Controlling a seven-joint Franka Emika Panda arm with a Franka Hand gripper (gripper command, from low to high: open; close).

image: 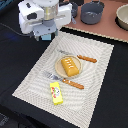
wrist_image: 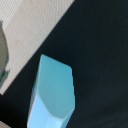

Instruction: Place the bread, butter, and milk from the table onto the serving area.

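Note:
The milk (wrist_image: 52, 92), a pale blue carton, stands on the black table just off the serving area's far left corner; in the exterior view only a bit of blue (image: 46, 36) shows under the hand. My gripper (image: 44, 33) hovers over it, apart from it, and its jaws look open with nothing between them. The bread (image: 70, 66) lies on the round tan plate (image: 59, 69) in the middle of the striped placemat (image: 95, 95). The butter (image: 56, 93) lies on the mat nearer the front. The mat's edge also shows in the wrist view (wrist_image: 30, 35).
A fork (image: 67, 81) and a knife (image: 86, 58) with orange handles flank the plate. A grey pot (image: 92, 12) and a bowl (image: 122, 17) sit on the pinkish-brown board at the back.

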